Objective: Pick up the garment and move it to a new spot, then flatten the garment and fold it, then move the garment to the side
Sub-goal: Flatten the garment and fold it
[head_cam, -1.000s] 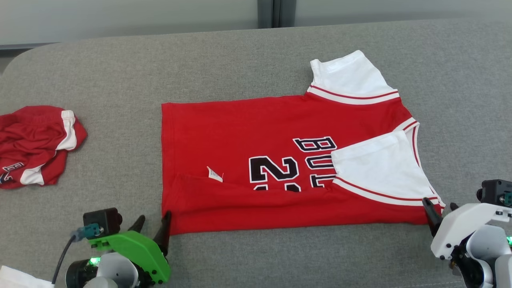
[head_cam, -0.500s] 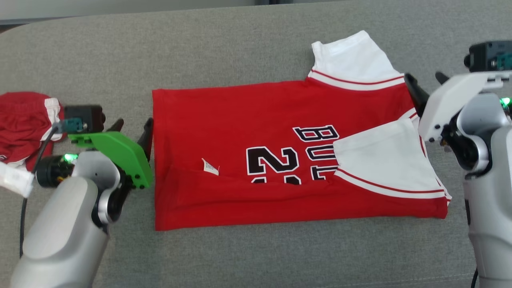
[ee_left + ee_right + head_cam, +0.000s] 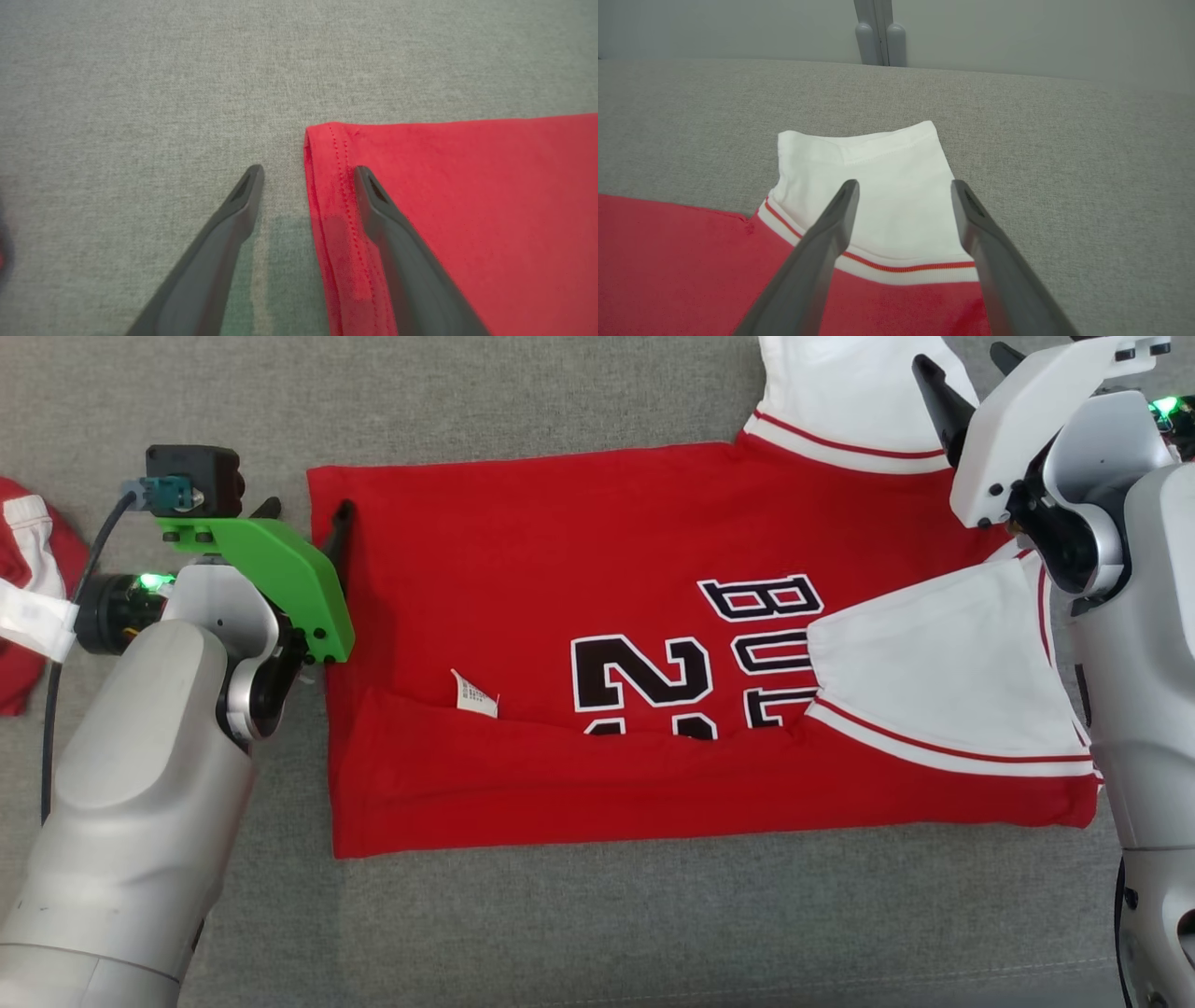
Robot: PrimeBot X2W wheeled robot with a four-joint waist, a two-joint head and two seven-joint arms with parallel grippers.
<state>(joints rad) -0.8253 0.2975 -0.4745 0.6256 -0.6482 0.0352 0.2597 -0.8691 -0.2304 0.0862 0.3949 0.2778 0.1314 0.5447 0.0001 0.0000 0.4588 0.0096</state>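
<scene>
The garment [image 3: 560, 569], a red jersey with white sleeves and black lettering, lies flat on the grey cushion, its near long edge folded up over the front. My left gripper [image 3: 305, 511] stands open at the jersey's far left corner. In the left wrist view the left gripper [image 3: 306, 175] straddles the stitched hem [image 3: 336, 196], one finger over red cloth and one over the cushion. My right gripper [image 3: 962, 357] is open above the far white sleeve [image 3: 840, 383]. In the right wrist view the right gripper [image 3: 903, 184] hangs over that sleeve [image 3: 878, 154], holding nothing.
A second red-and-white garment [image 3: 11, 677] lies crumpled at the left edge, beside my left arm's cable. The grey cushion [image 3: 653, 915] has bare room in front of the jersey. Beyond its far edge stands a pale wall with a grey post [image 3: 878, 32].
Both arms have travelled from the jersey's near corners to its far edge, staying open. The head camera has tilted down, so the whole picture has shifted.
</scene>
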